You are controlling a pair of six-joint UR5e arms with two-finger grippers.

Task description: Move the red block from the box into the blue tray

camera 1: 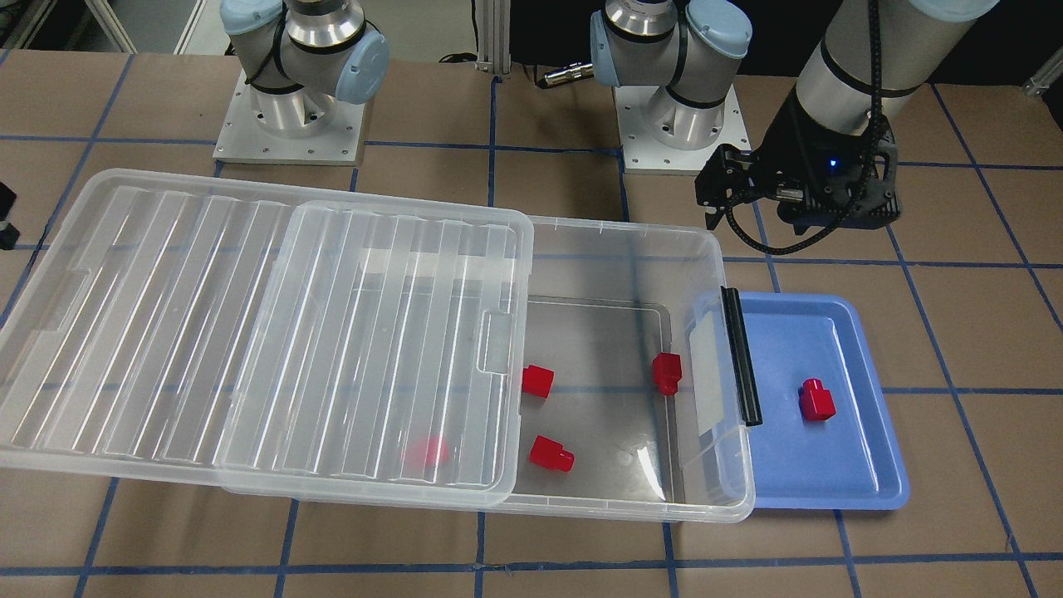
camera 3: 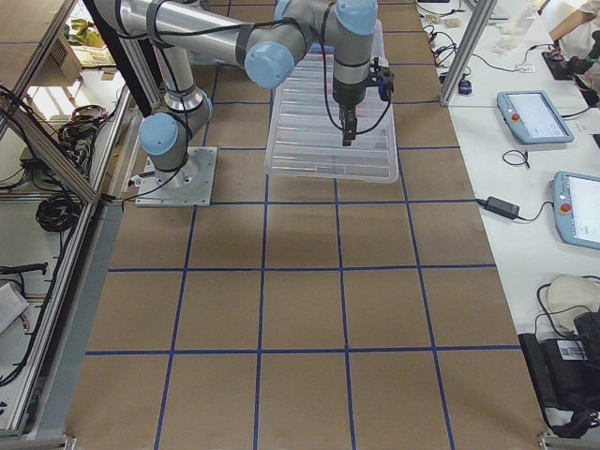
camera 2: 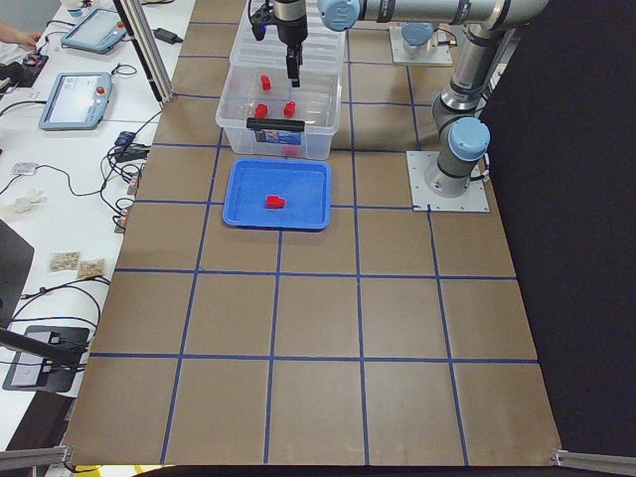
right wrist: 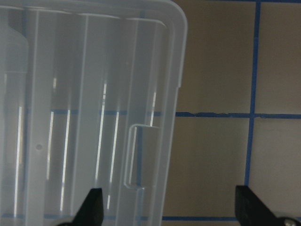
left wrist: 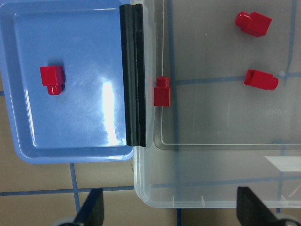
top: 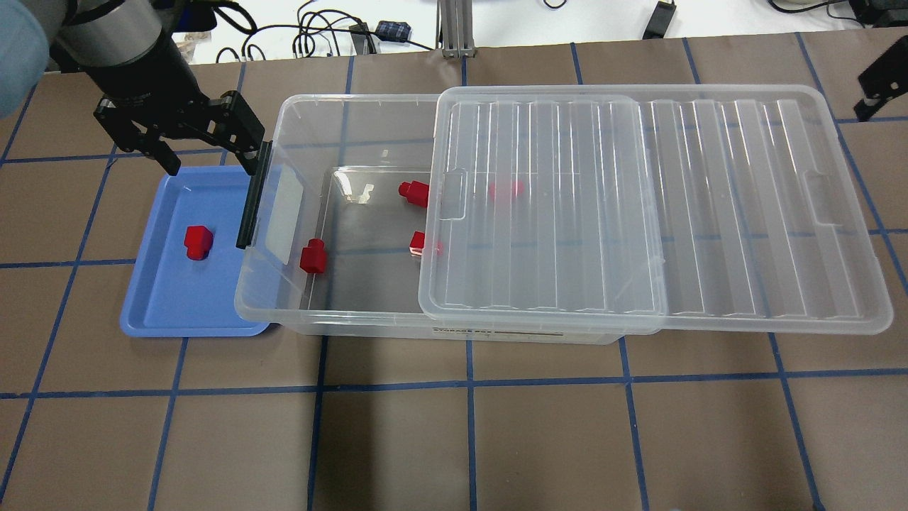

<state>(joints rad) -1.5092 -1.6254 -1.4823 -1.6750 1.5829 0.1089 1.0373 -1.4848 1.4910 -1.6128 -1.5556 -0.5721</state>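
My left claw (top: 211,165) is spread wide and holds nothing. In the overhead view it hangs over the 12 o'clock rim of the blue tray (top: 177,305), near the 1 o'clock corner and just beside the black latch bar (top: 253,195) of the box (top: 355,323).

One red block (top: 196,242) lies flat on the tray floor near the middle, a little toward 12 o'clock and clear of every rim. I judge the placing itself done: the block is down and nothing of mine touches it.

The tray sits at the 9 o'clock end of the box, its 3 o'clock edge tucked under the box's rim. The ribbed lid (top: 638,213) is slid toward 3 o'clock, so the 9 o'clock part of the box is open.

Three more blocks lie in that open part: one (top: 313,257) near the latch end, one (top: 414,192) toward 12 o'clock, and one (top: 425,245) half under the lid's edge. A red blur (top: 505,189) under the lid looks like a fourth.

My right claw (right wrist: 169,212) is also wide and empty, above the lid's 3 o'clock end and the bare worktop (top: 468,440).

If one block is all that's asked, I think only pulling my arm clear is left. If more are wanted, four wait in the box.
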